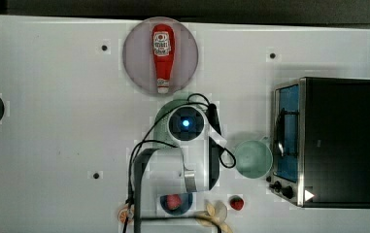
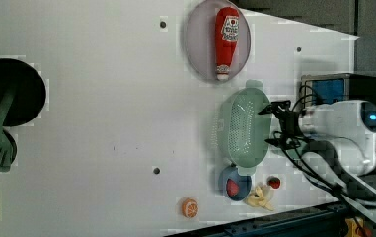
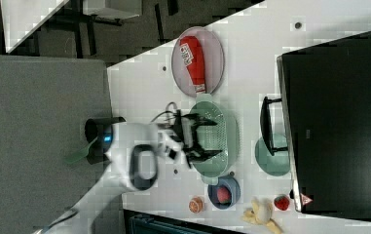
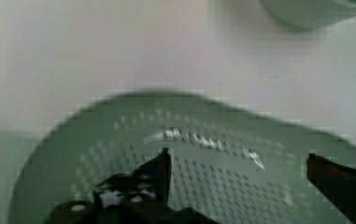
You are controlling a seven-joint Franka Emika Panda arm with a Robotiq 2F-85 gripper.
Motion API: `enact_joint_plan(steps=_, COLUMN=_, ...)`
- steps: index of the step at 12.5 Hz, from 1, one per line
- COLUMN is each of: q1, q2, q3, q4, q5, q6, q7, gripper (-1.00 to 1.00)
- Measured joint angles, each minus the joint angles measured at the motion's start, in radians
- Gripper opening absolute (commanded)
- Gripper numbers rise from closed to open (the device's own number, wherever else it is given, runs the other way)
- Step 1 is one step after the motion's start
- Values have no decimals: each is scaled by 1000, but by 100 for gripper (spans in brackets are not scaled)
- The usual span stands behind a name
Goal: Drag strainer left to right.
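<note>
glossy white arm [image 2: 343, 126] with a glowing blue light, looping black cables, black two-fingered tool [image 3: 207, 137]

In the top view the arm's wrist hides most of the strainer [image 1: 165, 115].

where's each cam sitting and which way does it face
Top view: overhead, looking straight down; arm covers most of the pale mint-green oval plastic strainer.
Left view: high, steeply down; strainer, open gripper.
Right view: high, from the other side; gripper.
Wrist view: on the wrist, into the basin.
All share the strainer.
</note>
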Motion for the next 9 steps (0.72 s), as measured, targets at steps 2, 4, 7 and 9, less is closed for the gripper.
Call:
enact_joint_plan(steps=2, q1=15, q2=-168, q3=18, q4=33, q5=43, q6=-226, q7=-108, gripper=100)
enact_joint_plan(steps=4, q1=14, q2=-336, q3=24, q4=117, q5=69, q6=-417, q7=-228, gripper=100)
enact_joint_plan(steps=7, q1=11, q2=-471, q3=19, q4=359, q5=120, q6=-625, q7=-432, gripper=100)
enact_joint_plan(steps=9, q1=2, q2=-541, q3=7, q4=439, q5=111, q6=-725, q7=-571, gripper=100)
